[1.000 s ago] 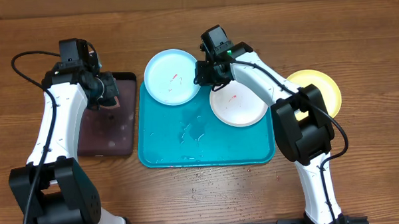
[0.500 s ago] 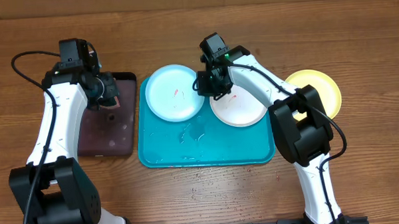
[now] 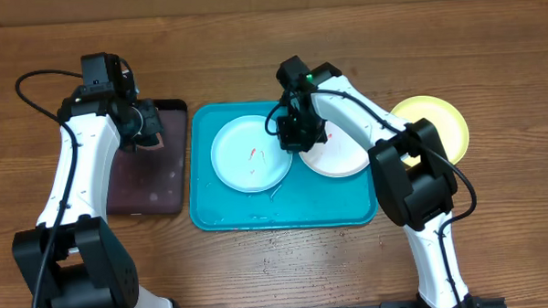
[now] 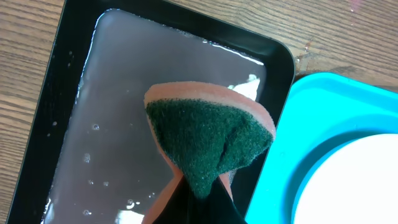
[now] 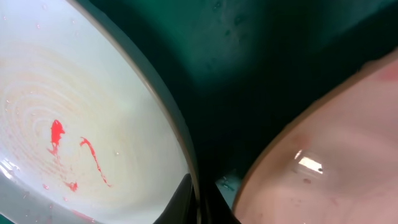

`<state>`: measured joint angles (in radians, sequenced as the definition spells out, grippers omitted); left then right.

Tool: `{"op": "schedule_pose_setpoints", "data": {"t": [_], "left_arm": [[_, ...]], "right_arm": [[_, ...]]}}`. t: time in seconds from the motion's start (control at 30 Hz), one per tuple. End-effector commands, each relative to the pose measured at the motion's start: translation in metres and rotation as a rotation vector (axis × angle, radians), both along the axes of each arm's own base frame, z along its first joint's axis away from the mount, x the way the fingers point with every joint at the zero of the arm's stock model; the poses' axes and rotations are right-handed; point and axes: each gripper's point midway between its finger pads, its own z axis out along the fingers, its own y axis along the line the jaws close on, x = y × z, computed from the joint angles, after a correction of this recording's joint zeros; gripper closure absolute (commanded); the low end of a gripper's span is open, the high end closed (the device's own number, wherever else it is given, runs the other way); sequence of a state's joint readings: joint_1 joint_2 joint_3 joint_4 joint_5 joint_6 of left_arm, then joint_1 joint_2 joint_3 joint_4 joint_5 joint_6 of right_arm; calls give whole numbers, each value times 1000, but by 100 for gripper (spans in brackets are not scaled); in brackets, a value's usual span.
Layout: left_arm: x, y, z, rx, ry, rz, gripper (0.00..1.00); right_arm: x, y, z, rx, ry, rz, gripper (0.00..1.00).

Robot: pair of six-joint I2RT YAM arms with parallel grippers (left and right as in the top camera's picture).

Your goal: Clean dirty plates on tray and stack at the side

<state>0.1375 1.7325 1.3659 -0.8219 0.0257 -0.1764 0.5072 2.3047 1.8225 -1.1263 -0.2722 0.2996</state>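
**Sponge on the left, smeared plate on the right, pinched at its right rim**

The light cyan plate (image 3: pixel 249 155) lies flat in the left half of the turquoise tray (image 3: pixel 285 213), with red smears (image 5: pixel 56 134) near its middle. The right gripper (image 3: pixel 294 135) is closed thin on its right rim, just beside the white plate (image 3: pixel 343 156). The left gripper (image 3: pixel 145 126) is closed on a sponge (image 4: pixel 208 140), green side showing, above the wet black tray (image 4: pixel 56 124) to the left of the plate. I judge the left arm is placed for wiping: the sponge must go rightward over the tray rim. The yellow-green plate (image 3: pixel 437 121) rests on the table (image 3: pixel 252 45), well apart.
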Motion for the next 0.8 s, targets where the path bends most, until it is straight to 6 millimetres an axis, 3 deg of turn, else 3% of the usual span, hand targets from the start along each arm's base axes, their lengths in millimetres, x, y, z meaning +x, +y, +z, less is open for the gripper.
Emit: {"op": "schedule_pose_setpoints", "data": {"t": [0.0, 0.27, 0.4, 0.53, 0.63, 0.77], "left_arm": [[0, 6, 1, 43, -3, -8, 96], [3, 11, -3, 69, -16, 0, 96], [19, 12, 5, 90, -90, -45, 96], [32, 2, 25, -20, -196, -66, 96], [29, 2, 45, -126, -258, -75, 96], [20, 12, 66, -141, -305, -90, 96]], "right_arm": [[-3, 9, 10, -6, -37, 44, 96], [-9, 20, 10, -4, -41, 71, 96], [-9, 19, 10, -3, -42, 71, 96], [-8, 20, 10, -2, -46, 71, 96], [-8, 20, 10, -2, -46, 71, 96], [-7, 20, 11, 1, -49, 71, 96]]}}
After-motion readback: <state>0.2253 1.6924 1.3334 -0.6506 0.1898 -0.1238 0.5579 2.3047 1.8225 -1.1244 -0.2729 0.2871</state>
